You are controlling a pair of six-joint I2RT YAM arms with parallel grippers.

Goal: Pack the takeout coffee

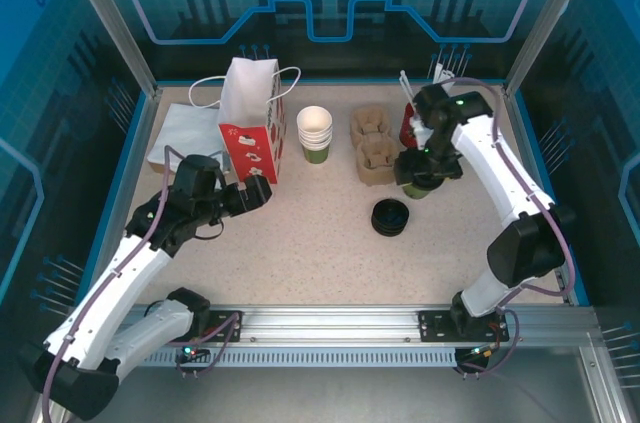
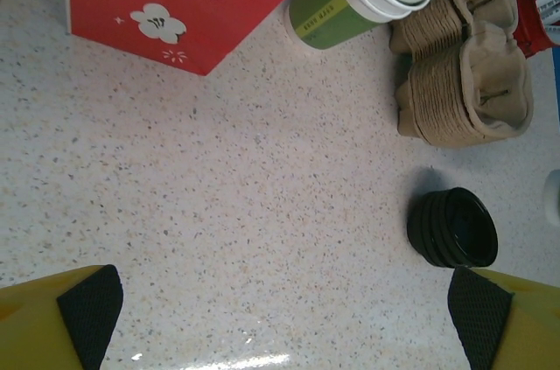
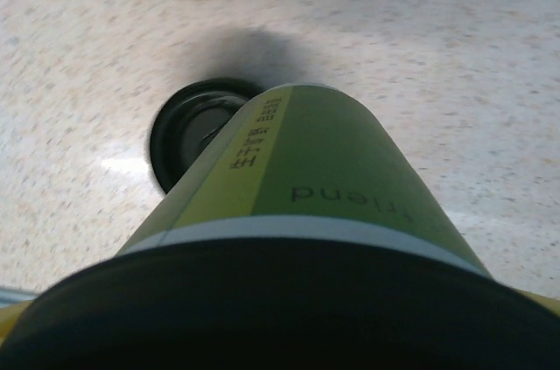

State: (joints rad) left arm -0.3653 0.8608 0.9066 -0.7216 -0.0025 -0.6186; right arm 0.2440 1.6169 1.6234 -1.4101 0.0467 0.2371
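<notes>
Coffee point(image 1: 416, 189) clamped at its lidded top in the right jaws, upright, just beside lid stack point(image 1: 390, 216); left jaws released wide, holding nothing, over the surface point(image 1: 300, 243), near bag point(image 1: 252, 133)

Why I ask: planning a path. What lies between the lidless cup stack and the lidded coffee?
Stacked cardboard cup carriers sit between the cup stack and the takeout coffee, seen in the top view.

Top camera hangs high at the near edge, looking down and forward over the whole table point(image 1: 300, 253). Left wrist camera faces the tabletop from close range. Right wrist camera sits closer still, peering down along a cup point(image 3: 324, 169). All three views share the stack of black lids point(image 1: 390, 217).
</notes>
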